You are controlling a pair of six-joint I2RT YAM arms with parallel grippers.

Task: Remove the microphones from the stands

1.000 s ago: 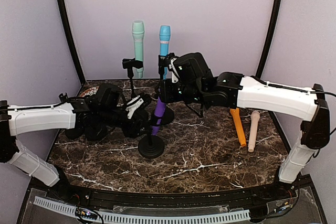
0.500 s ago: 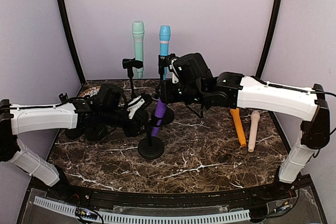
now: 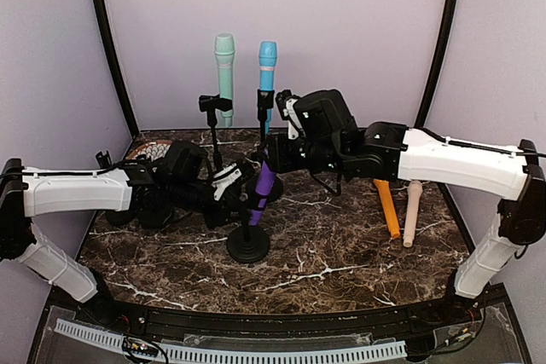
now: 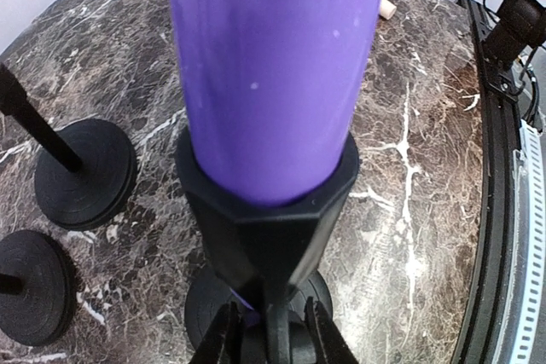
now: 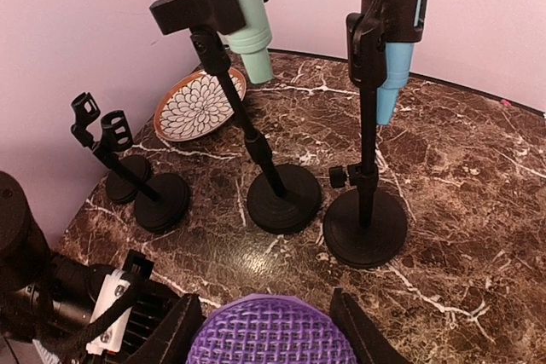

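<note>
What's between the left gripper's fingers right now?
The black stand's stem, just below the clip holding the purple microphone. The left wrist view shows it; whether the fingers touch it is unclear.

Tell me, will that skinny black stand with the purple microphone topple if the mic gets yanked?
Probably top-heavy: the thin black stand carries the fat purple microphone high over a small round base. Its snug clip likely drags it along, so the left gripper straddling the stem should help.

The left arm [image 3: 77, 191] reaches low from the near left corner of the bench toward its middle, its pincer [image 3: 239, 193] closed around the stand [image 3: 247, 245], while the right arm [image 3: 452, 159] stretches in higher from the near right corner, its pincer [image 3: 273, 162] clasping the microphone [image 3: 264, 183].
</note>
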